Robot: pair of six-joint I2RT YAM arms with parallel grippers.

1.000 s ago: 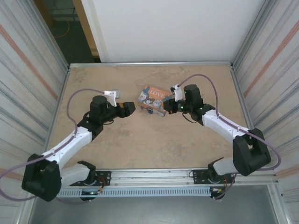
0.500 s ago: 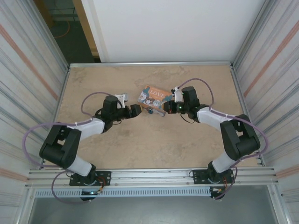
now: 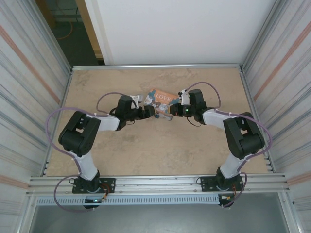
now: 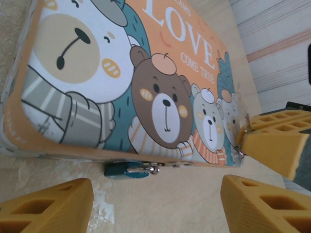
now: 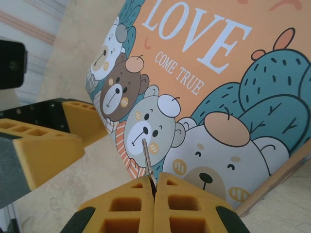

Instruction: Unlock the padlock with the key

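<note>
Right fingers (image 5: 121, 206) pressed together on key (image 5: 145, 153), blade out toward tin (image 5: 218, 63) lid; left fingers (image 4: 48, 204) apart, empty, facing padlock (image 4: 127, 170) at tin's front wall, low by tabletop (image 4: 170, 204); key not yet inserted; insertion, turn, shackle release outstanding.

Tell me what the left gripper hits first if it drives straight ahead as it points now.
Probably the blue padlock, straight ahead of the open left gripper against the near wall of the LOVE tin; the tin comes right behind. Depth is unclear.
</note>
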